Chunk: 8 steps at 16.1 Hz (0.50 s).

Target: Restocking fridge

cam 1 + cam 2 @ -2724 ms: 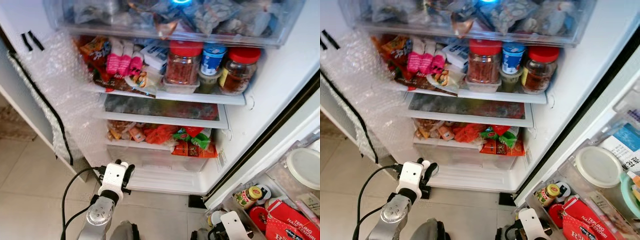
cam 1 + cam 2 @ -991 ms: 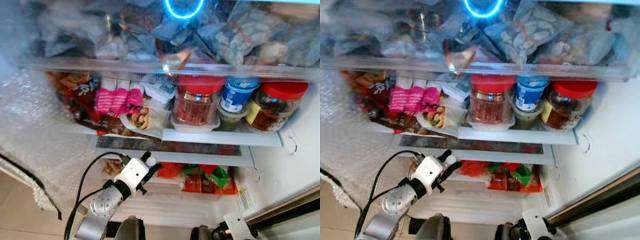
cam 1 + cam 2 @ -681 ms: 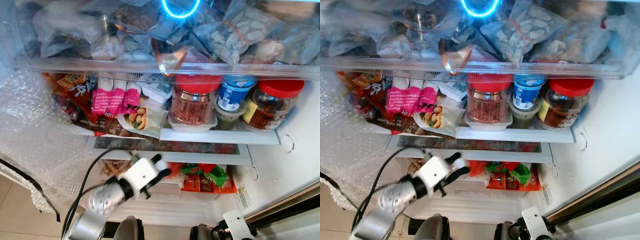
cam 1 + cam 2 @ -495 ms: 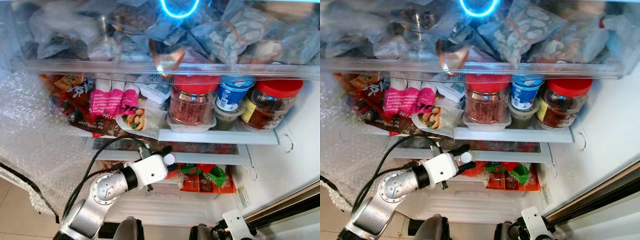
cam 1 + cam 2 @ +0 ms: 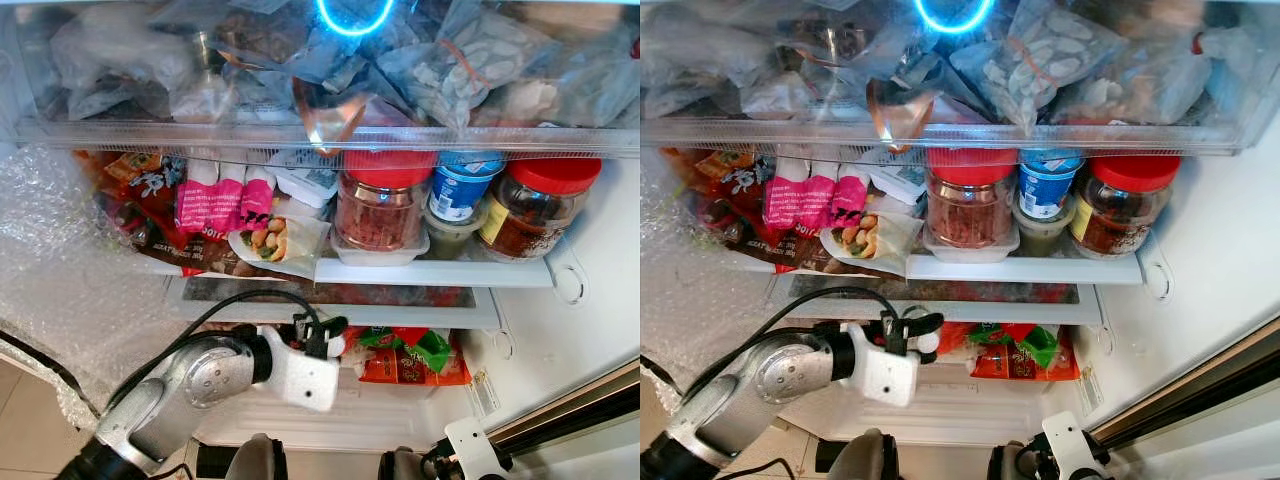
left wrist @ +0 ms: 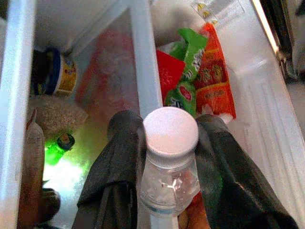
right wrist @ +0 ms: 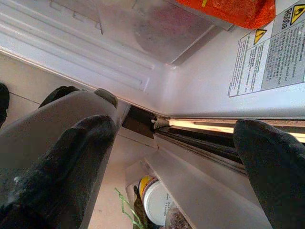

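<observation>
Left wrist view: my left claw point(image 6: 169, 157) pinches a white-capped bottle point(image 6: 169, 167) at the fridge's lower shelf point(image 5: 340, 312), near snack packets point(image 5: 405, 355). My right claw point(image 7: 176, 167) hangs spread by the floor.

The white fridge shelf point(image 5: 430, 272) carries 2 red-lidded glass jars point(image 5: 383, 205), a blue-lidded tub point(image 5: 457, 190), pink packets point(image 5: 222, 200) and a clear nut bag point(image 5: 275, 240).
</observation>
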Tool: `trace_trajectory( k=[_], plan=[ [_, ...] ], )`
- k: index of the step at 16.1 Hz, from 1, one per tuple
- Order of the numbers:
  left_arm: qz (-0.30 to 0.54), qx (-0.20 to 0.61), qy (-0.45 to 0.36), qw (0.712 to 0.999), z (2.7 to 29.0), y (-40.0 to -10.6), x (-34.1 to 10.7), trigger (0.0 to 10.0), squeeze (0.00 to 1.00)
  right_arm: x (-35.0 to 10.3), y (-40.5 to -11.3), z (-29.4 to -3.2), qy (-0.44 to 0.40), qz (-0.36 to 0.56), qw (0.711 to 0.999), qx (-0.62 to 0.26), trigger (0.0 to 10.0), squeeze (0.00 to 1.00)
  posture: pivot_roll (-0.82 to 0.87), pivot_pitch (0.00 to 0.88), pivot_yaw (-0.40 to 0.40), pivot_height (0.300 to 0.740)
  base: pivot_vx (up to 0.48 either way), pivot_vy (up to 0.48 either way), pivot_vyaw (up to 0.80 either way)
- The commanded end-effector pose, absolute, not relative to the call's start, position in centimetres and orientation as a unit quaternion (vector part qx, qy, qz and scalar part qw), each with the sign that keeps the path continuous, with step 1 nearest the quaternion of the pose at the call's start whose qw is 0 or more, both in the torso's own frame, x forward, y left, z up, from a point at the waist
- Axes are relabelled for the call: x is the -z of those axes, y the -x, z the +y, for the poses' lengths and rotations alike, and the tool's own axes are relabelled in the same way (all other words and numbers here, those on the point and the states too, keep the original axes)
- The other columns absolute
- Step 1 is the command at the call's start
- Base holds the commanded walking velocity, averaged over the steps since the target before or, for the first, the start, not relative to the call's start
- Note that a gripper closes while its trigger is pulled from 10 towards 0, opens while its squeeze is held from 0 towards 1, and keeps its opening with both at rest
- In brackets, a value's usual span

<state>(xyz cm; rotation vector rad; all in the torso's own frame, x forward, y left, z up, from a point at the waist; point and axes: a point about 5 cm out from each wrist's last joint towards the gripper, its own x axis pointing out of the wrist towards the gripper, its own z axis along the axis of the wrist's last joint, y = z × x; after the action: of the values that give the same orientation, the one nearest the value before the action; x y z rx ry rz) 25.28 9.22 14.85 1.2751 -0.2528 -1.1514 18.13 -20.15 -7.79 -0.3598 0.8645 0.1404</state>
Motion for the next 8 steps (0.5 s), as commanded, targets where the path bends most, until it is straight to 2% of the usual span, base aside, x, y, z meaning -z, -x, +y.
trace_trajectory(
  k=[1,4,8],
  plan=[
    [-0.093,0.508,-0.578,0.632,9.5,-25.2,-14.1,10.0,0.00,10.2,-13.1,-19.5,0.154,0.505,0.845,-0.087,10.0,0.00,-0.01,0.172,0.019,0.643,0.000,0.000,0.00],
    [-0.070,0.474,-0.656,0.584,11.5,-26.2,-13.3,10.0,0.00,10.2,-13.1,-19.5,0.151,0.502,0.847,-0.084,10.0,0.00,-0.02,0.173,0.021,0.643,0.000,0.000,0.00],
    [-0.079,0.430,-0.686,0.581,12.0,-27.3,-13.9,10.0,0.00,10.2,-13.2,-19.4,0.148,0.502,0.848,-0.083,10.0,0.00,-0.02,0.173,0.023,0.643,0.000,0.000,0.00]
  ],
)
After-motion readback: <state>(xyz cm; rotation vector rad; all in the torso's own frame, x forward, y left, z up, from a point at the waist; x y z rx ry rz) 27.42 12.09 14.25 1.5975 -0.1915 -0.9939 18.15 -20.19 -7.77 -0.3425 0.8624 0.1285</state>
